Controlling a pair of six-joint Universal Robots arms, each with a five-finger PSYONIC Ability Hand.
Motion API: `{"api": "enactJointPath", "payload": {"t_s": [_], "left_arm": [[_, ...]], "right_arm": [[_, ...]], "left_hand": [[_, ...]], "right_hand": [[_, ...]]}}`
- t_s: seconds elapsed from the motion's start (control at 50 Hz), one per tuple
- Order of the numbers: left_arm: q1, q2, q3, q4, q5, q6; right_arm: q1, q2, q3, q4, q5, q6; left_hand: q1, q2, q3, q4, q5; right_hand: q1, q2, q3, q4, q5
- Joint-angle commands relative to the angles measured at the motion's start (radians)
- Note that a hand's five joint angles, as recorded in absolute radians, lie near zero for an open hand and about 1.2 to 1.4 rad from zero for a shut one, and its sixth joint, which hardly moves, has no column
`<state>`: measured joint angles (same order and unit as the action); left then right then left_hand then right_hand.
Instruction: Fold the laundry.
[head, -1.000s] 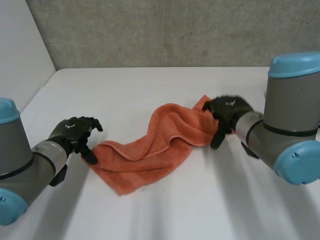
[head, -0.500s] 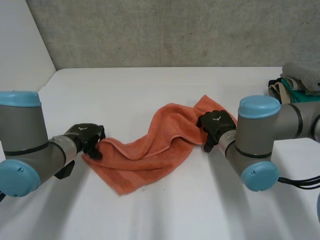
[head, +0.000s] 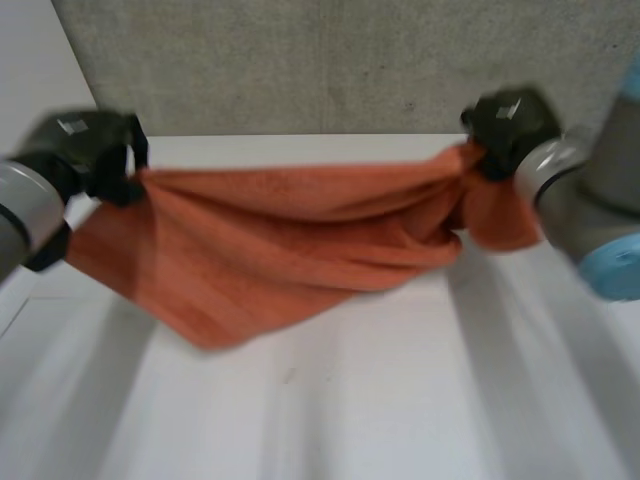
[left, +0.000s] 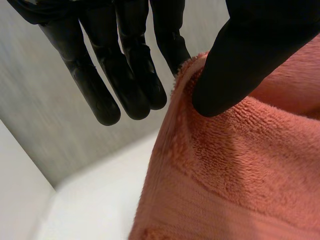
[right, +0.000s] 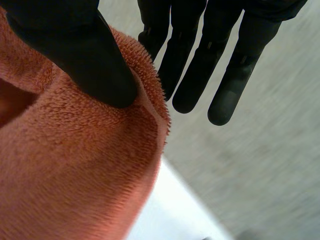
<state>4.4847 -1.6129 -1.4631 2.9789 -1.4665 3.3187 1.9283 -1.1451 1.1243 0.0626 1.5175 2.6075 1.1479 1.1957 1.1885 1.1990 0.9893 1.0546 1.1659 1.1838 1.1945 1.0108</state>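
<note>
White, smooth, flat-topped table (head: 400, 410): its far edge runs along a rough grey concrete wall (head: 300, 60), and its left side borders a plain pale wall (head: 25, 50). An orange terry-cloth towel (head: 280, 240) hangs stretched above the surface. Its lowest sag comes close to the tabletop, left of centre; whether they touch cannot be told.

My left hand (left: 255, 50) pinches the towel's (left: 240, 175) edge between thumb and fingers (left: 131, 75), with the white tabletop (left: 95, 210) beneath.
</note>
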Motion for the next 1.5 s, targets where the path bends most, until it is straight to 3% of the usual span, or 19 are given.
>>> {"api": "enactJointPath", "payload": {"t_s": [0.02, 0.08, 0.16, 0.26, 0.36, 0.4, 0.48, 0.56, 0.66, 0.82, 1.04, 1.12, 1.26, 1.38, 1.5], "left_arm": [[0.016, 0.104, 0.043, -0.023, 0.058, 0.106], [0.005, 0.032, 0.091, -0.092, 0.051, 0.201], [-0.004, -0.115, 0.156, -0.130, 0.012, 0.266], [-0.010, -0.298, 0.280, -0.009, -0.009, 0.285], [-0.018, -0.410, 0.437, 0.259, -0.006, 0.266], [-0.024, -0.409, 0.484, 0.420, -0.006, 0.239], [-0.036, -0.372, 0.498, 0.691, -0.020, 0.171], [-0.042, -0.328, 0.474, 0.792, -0.037, 0.137], [-0.033, -0.285, 0.391, 0.711, -0.045, 0.140], [0.010, -0.207, 0.066, 0.650, -0.051, 0.143], [0.008, -0.275, -0.339, 0.709, 0.078, 0.148], [0.013, -0.350, -0.365, 0.756, 0.103, 0.180], [0.048, -0.446, -0.342, 0.766, 0.095, 0.245], [0.062, -0.440, -0.342, 0.762, 0.095, 0.249], [0.070, -0.421, -0.342, 0.761, 0.097, 0.228]], "right_arm": [[-0.049, -0.154, -0.086, 0.215, -0.086, -0.087], [-0.055, -0.081, -0.132, 0.352, -0.128, -0.162], [-0.061, 0.023, -0.187, 0.471, -0.114, -0.288], [-0.057, 0.160, -0.308, 0.375, -0.053, -0.294], [-0.052, 0.249, -0.461, 0.052, 0.000, -0.239], [-0.051, 0.249, -0.474, -0.168, -0.006, -0.207], [-0.055, 0.199, -0.416, -0.539, -0.055, -0.136], [-0.069, 0.134, -0.334, -0.690, -0.126, -0.087], [-0.081, 0.126, -0.299, -0.623, -0.152, -0.075], [-0.115, 0.116, -0.126, -0.485, -0.174, -0.098], [-0.109, 0.110, 0.342, -0.438, -0.215, -0.176], [-0.112, 0.166, 0.384, -0.464, -0.201, -0.132], [-0.129, 0.237, 0.307, -0.396, -0.079, 0.066], [-0.155, 0.249, 0.226, -0.210, -0.048, 0.227], [-0.181, 0.291, 0.178, -0.133, -0.045, 0.253]], "left_hand": [[0.248, 0.201, 0.208, 0.197, 0.232], [0.248, 0.201, 0.208, 0.197, 0.232], [0.248, 0.201, 0.208, 0.197, 0.232], [0.248, 0.201, 0.208, 0.197, 0.232], [0.248, 0.201, 0.208, 0.197, 0.232], [0.248, 0.201, 0.208, 0.197, 0.232], [0.248, 0.201, 0.208, 0.197, 0.232], [0.248, 0.201, 0.208, 0.197, 0.232], [0.248, 0.201, 0.208, 0.197, 0.232], [0.248, 0.201, 0.208, 0.197, 0.232], [0.248, 0.201, 0.208, 0.197, 0.232], [0.248, 0.201, 0.208, 0.197, 0.232], [0.248, 0.201, 0.208, 0.197, 0.232], [0.248, 0.201, 0.208, 0.197, 0.232], [0.248, 0.201, 0.208, 0.197, 0.232]], "right_hand": [[0.342, 0.230, 0.212, 0.202, 0.211], [0.342, 0.230, 0.212, 0.202, 0.211], [0.342, 0.230, 0.212, 0.202, 0.211], [0.342, 0.230, 0.212, 0.202, 0.211], [0.342, 0.230, 0.212, 0.202, 0.211], [0.342, 0.230, 0.212, 0.202, 0.211], [0.342, 0.230, 0.212, 0.202, 0.211], [0.342, 0.230, 0.212, 0.202, 0.211], [0.342, 0.230, 0.212, 0.202, 0.211], [0.342, 0.230, 0.212, 0.202, 0.211], [0.342, 0.230, 0.212, 0.202, 0.211], [0.342, 0.230, 0.212, 0.202, 0.211], [0.342, 0.230, 0.212, 0.202, 0.211], [-0.242, -0.354, -0.372, -0.382, -0.373], [-0.369, -0.480, -0.498, -0.509, -0.500]]}}
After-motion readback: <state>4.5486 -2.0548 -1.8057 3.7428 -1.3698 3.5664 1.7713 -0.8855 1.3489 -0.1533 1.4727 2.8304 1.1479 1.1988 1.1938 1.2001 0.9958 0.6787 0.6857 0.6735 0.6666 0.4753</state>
